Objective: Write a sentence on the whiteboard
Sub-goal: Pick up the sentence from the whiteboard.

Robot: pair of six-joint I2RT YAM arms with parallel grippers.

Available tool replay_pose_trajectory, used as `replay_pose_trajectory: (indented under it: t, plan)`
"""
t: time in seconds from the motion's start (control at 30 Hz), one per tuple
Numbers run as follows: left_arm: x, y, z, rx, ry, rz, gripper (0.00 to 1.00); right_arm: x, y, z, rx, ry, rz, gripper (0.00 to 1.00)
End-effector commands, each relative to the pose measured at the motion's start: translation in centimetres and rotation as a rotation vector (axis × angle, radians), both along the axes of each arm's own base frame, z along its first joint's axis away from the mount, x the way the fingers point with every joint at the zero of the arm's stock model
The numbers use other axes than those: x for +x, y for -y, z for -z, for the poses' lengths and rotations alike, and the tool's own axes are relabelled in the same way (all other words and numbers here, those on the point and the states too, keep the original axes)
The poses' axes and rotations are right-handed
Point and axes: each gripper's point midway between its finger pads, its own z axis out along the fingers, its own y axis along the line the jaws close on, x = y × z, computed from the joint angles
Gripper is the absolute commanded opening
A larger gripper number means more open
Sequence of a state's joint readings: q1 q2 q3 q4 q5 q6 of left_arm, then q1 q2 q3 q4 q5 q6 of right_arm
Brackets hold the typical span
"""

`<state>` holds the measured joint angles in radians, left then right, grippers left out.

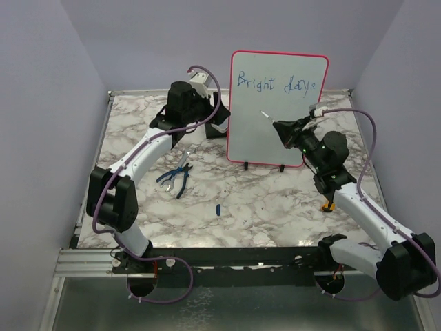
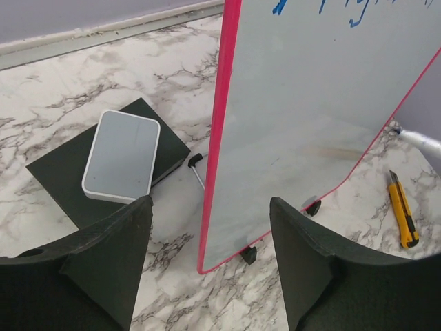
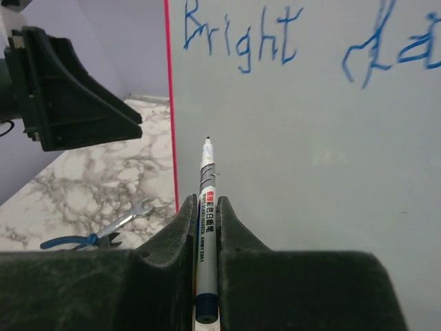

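Right gripper (image 3: 207, 210) is clamping a thin white marker pen (image 3: 207, 176), aiming below the blue handwritten sentence (image 1: 279, 83) on the upright red-framed whiteboard (image 1: 258, 141), mid-back of the marble table (image 1: 241, 224). Left gripper (image 2: 210, 231) is gaping, bracing nothing, so pen pressure might be tipping it.

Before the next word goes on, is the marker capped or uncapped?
Uncapped: the marker shows its bare dark tip, pointing at the whiteboard, clamped in the right gripper.

R wrist cam: sentence (image 3: 241, 52) cut by right edge mid 2nd word. Top cam: blue item (image 1: 218, 209) too small to ID.
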<state>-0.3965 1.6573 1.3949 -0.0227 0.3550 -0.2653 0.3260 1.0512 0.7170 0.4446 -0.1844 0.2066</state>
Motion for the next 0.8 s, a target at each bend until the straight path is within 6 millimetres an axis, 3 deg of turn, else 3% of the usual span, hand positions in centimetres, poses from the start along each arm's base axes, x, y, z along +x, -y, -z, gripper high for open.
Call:
replay_pose_trajectory:
  t: [0.0, 0.27, 0.77]
  plan:
    - [-0.3, 0.8, 1.9, -0.017, -0.033, 0.055, 0.67, 0.6, -2.9, -0.3, -0.013, 0.022, -0.05, 0.01]
    - [-0.2, 1.1, 2.8, -0.016, -0.044, 0.071, 0.6, 2.4, -5.8, 0.3, -0.041, 0.046, -0.069, 0.01]
    - [0.2, 2.2, 4.2, -0.04, -0.077, 0.103, 0.47, 4.9, -5.8, -0.3, -0.057, 0.107, 0.016, 0.01]
